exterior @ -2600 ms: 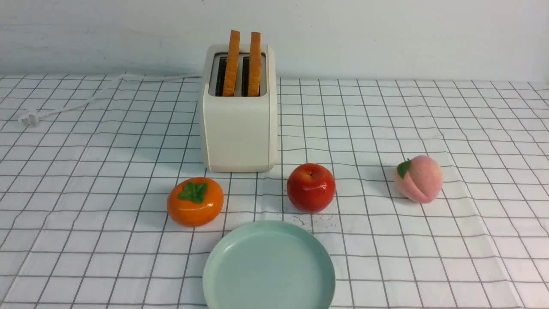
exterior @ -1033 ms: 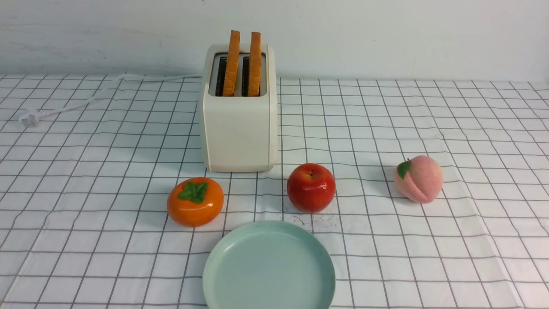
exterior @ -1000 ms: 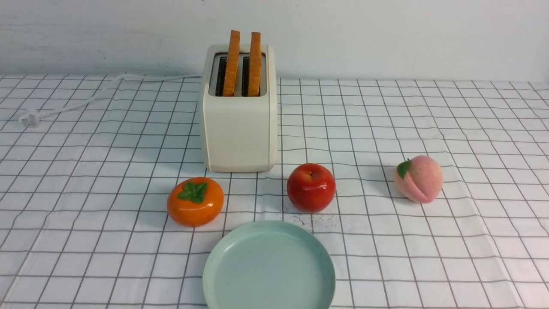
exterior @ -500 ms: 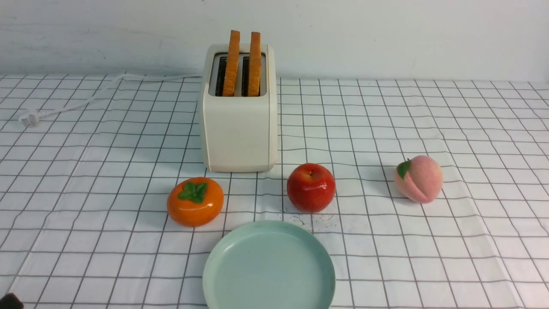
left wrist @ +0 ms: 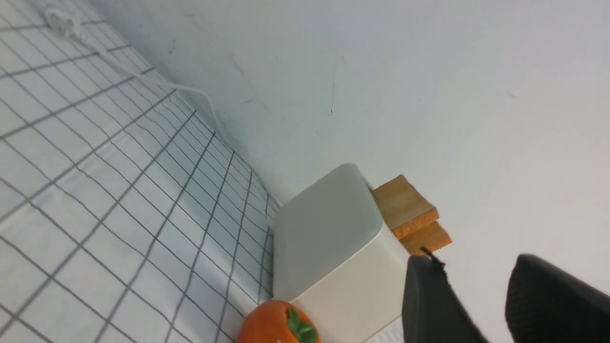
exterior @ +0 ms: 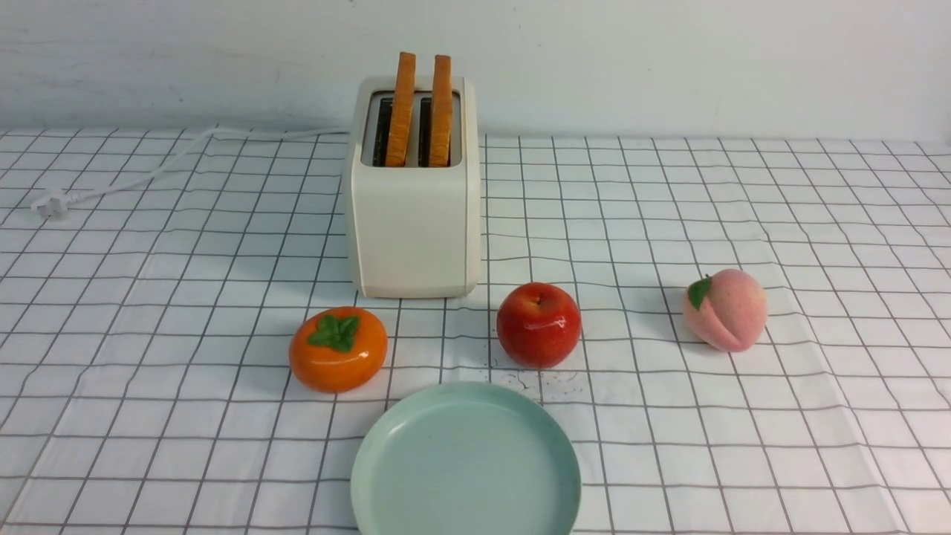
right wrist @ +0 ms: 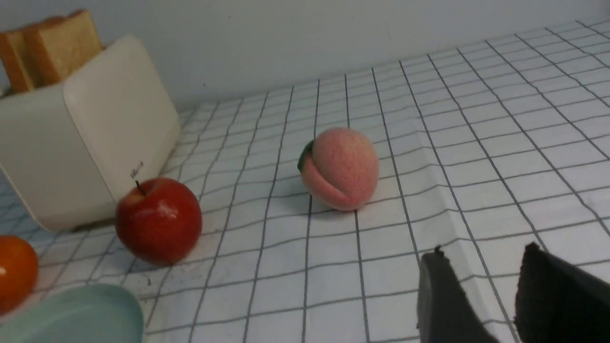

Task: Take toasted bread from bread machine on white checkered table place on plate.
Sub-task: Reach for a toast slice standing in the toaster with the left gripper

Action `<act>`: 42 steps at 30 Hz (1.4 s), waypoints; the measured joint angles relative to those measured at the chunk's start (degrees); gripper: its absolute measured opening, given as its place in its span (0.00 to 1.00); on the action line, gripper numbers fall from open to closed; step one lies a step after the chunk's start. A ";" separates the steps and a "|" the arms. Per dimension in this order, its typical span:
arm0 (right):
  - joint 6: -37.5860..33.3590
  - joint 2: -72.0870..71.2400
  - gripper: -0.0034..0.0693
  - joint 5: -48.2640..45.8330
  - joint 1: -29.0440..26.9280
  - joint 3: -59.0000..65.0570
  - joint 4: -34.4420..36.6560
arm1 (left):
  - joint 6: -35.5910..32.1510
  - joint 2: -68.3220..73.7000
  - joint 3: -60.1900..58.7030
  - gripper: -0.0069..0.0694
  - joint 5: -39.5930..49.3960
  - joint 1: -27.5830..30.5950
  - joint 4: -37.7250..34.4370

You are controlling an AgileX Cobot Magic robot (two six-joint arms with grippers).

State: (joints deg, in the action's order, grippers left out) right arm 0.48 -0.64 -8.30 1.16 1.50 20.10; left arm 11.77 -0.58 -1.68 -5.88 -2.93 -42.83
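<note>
Two slices of toasted bread [exterior: 402,108] [exterior: 441,110] stand upright in the slots of the cream bread machine [exterior: 414,215], at the back of the white checkered table [exterior: 743,186]. The mint-green plate [exterior: 466,462] lies empty at the front edge. Neither arm shows in the front view. In the left wrist view my left gripper [left wrist: 474,267] is open and empty, apart from the bread machine [left wrist: 333,238] and the toasted bread [left wrist: 405,209]. My right gripper [right wrist: 483,257] is open and empty above the cloth, with the bread machine [right wrist: 86,133] and plate [right wrist: 76,317] off to the left.
An orange persimmon [exterior: 338,348] and a red apple [exterior: 539,324] sit between the bread machine and the plate. A pink peach [exterior: 725,309] lies to the right. The white cord and plug [exterior: 50,202] trail off to the back left.
A dark tip showed at the front view's lower left corner half a second ago and is out of that view now. Nothing on the table has moved.
</note>
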 joint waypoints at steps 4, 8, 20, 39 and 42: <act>0.00 0.00 0.38 3.03 0.00 0.00 7.72 | 0.00 0.00 0.25 0.40 1.79 0.00 -1.60; -0.48 0.00 0.36 1.27 0.00 -1.02 13.53 | -1.60 0.00 4.52 0.32 8.93 0.00 -1.32; -14.67 9.30 0.09 -25.16 0.00 -24.03 14.07 | -20.36 22.84 24.83 0.07 25.50 0.00 0.40; -22.40 25.30 0.09 -40.39 0.00 -41.83 13.80 | -22.79 74.26 68.32 0.07 36.62 -15.41 15.15; -22.45 26.98 0.09 -41.16 0.00 -43.51 13.80 | -19.55 80.89 74.09 0.08 34.80 -18.10 22.03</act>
State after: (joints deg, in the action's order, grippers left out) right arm -21.97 26.34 -49.46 1.16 -42.01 33.90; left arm -7.78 80.31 72.41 28.92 -21.03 -20.81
